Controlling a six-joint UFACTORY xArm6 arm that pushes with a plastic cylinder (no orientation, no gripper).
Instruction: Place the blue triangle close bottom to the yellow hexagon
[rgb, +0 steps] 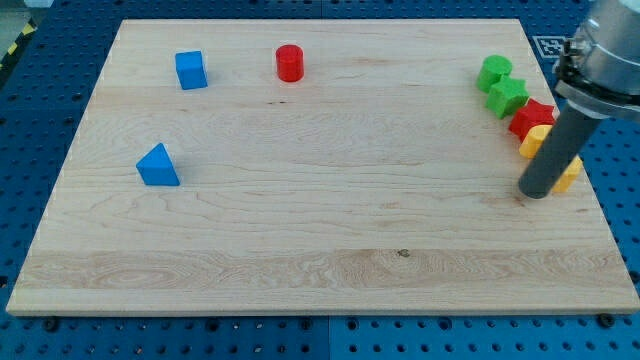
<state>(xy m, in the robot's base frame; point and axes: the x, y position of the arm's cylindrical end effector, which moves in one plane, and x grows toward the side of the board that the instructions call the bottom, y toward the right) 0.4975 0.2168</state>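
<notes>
The blue triangle (158, 166) lies on the wooden board (320, 230) at the view's left, about mid-height. The yellow hexagon (571, 174) sits at the view's right edge, mostly hidden behind my rod. A second yellow block (533, 139) shows just above it. My tip (535, 194) rests on the board at the right, touching or just left of the yellow hexagon, far from the blue triangle.
A blue cube (191, 70) and a red cylinder (290, 63) stand at the top left. Two green blocks (494, 72) (508, 96) and a red star-like block (532, 117) form a slanted row at the top right, above the yellow blocks.
</notes>
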